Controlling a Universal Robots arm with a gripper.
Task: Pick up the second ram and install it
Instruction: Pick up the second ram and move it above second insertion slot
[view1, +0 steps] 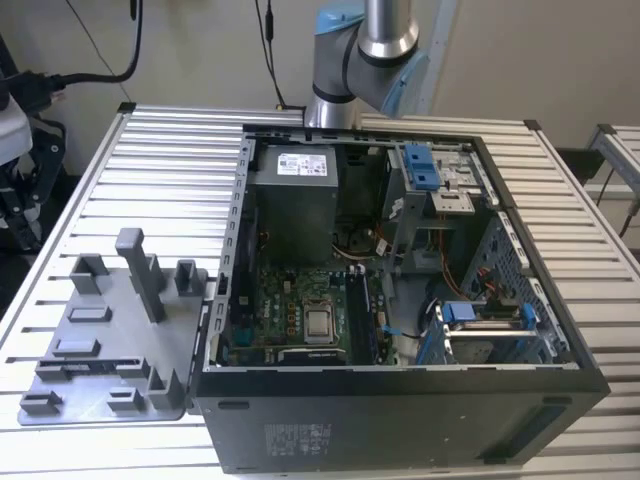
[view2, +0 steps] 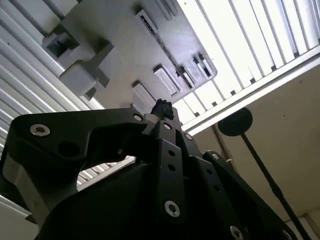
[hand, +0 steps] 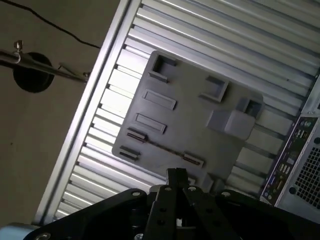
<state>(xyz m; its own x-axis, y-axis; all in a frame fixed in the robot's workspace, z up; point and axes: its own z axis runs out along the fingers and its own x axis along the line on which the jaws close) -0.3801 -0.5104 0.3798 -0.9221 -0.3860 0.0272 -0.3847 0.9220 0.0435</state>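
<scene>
While the jaws hang closed on nothing, the second ram (hand: 160, 149) lies beneath them (apart, in the grey fixture (hand: 200, 115)).

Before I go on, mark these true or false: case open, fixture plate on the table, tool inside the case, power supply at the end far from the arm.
1. The case lies open with its motherboard showing. True.
2. The grey fixture plate lies on the slatted table, at the exterior view's left of the case. True.
3. The tool is down inside the case. False: in the first wrist view it hangs over the fixture plate, outside the case.
4. The power supply sits at the end of the case farthest from the arm. False: it sits at the end nearest the arm.
</scene>
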